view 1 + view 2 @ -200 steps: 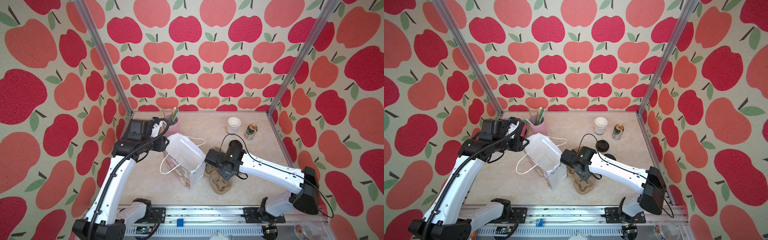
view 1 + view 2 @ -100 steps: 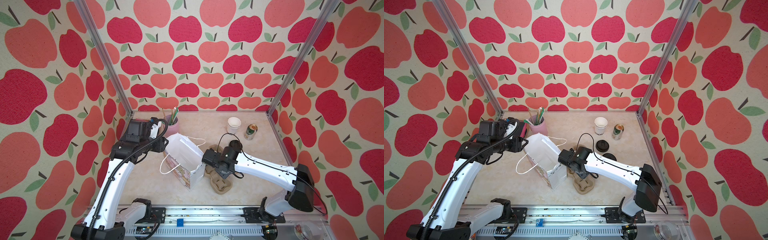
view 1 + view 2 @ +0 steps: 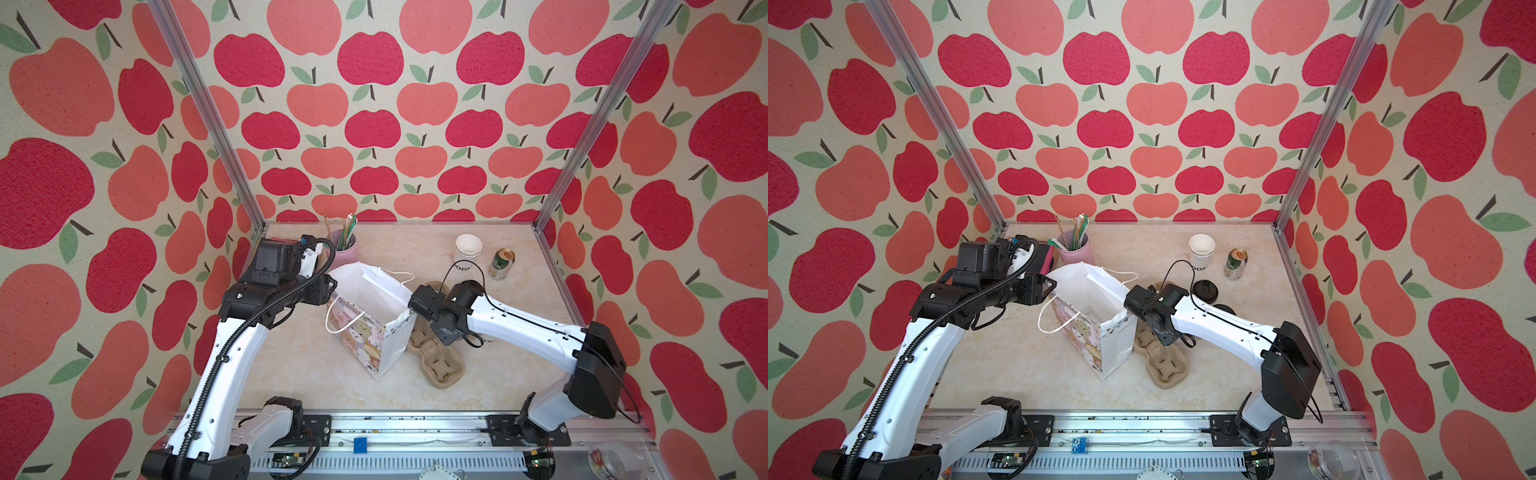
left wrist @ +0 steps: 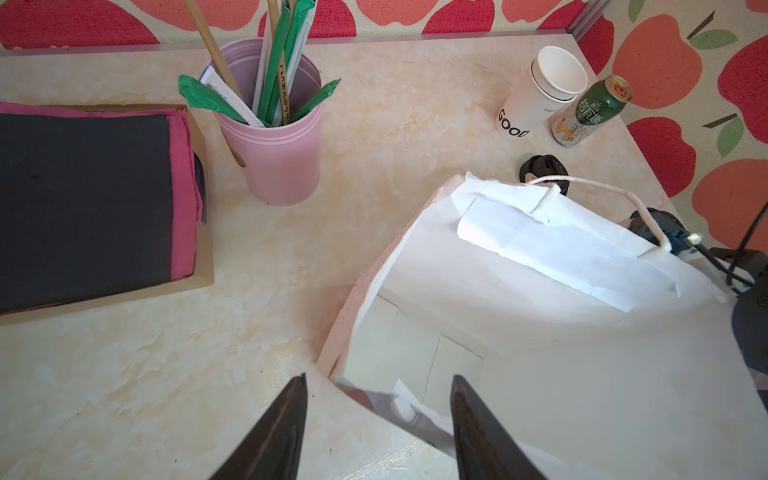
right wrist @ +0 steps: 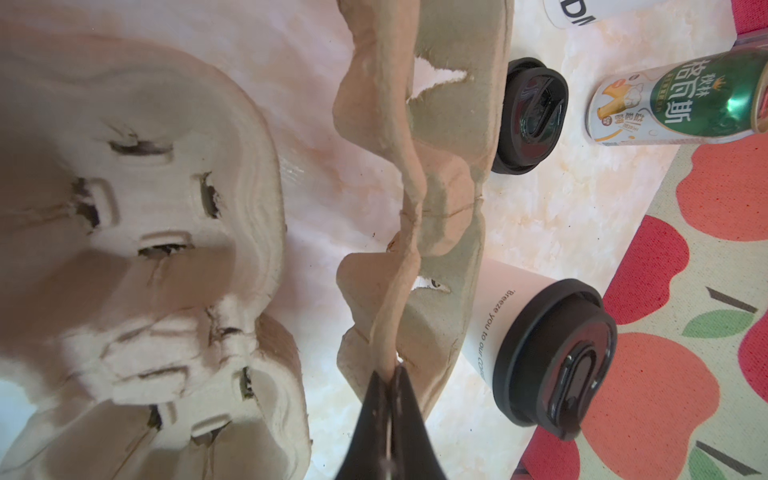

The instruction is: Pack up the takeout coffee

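The takeout coffee (image 5: 552,357), a white cup with a black sip lid, stands on the table beside a brown cup carrier (image 5: 449,124). My right gripper (image 5: 388,374) is shut on that carrier's raised edge and holds it tilted. In a top view only the coffee's lid (image 3: 1225,309) peeks out behind my right arm. The white paper bag (image 3: 370,299) stands open in the middle. My left gripper (image 4: 378,382) is open, with the bag's (image 4: 540,332) near rim lying between its fingers, not pinched.
More brown carriers (image 3: 442,365) lie right of the bag. A loose black lid (image 3: 1205,290), stacked white cups (image 3: 468,249) and a green can (image 3: 503,264) stand at the back right. A pink straw cup (image 4: 274,145) and a napkin box (image 4: 91,208) are back left.
My right arm has moved only a little beside the bag with the carrier edge in its grip. The left arm has barely moved.
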